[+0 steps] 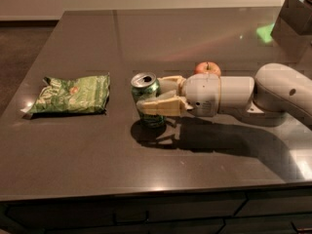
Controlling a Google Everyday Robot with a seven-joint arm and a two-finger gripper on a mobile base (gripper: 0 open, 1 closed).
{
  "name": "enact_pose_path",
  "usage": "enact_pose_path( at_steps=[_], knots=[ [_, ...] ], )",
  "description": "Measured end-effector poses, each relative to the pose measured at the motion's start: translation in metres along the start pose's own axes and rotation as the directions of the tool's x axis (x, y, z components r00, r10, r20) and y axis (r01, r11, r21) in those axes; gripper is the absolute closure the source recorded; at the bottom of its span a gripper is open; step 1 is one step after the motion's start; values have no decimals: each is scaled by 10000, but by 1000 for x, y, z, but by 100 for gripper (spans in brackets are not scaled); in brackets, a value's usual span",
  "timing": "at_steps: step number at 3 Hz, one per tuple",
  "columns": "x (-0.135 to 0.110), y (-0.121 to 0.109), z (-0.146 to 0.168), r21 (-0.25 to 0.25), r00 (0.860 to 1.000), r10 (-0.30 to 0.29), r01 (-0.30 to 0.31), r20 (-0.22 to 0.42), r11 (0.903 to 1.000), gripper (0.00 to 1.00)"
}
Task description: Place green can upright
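Note:
The green can [146, 97] stands nearly upright at the middle of the dark table [87, 150], silver top with pull-tab facing up and slightly toward the camera. Its base is at or just above the tabletop. My gripper [157, 95] reaches in from the right, its cream fingers [158, 106] opening around the can's two sides. The white arm [243, 96] stretches off to the right edge of the view.
A flat crinkled green snack bag [70, 94] lies to the left of the can. A red apple [207, 68] sits just behind the wrist. A dark box [295, 18] stands at the far right corner. The table's front edge runs along the bottom.

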State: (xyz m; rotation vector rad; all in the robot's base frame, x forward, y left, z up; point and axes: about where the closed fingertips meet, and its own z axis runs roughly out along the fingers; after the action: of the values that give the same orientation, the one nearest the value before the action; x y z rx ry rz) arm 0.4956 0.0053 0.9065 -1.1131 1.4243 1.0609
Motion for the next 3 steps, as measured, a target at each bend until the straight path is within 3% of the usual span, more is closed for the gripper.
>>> enact_pose_path(
  at_steps=[1,2,3],
  knots=[
    [3,-2,1,-163,9955,307,-293,901,9994,56],
    [6,-3,3,-269,9903,472,-440,1308,9987,32],
    [5,-1,5,-310,9905,459,-423,1299,9986,9]
  ],
)
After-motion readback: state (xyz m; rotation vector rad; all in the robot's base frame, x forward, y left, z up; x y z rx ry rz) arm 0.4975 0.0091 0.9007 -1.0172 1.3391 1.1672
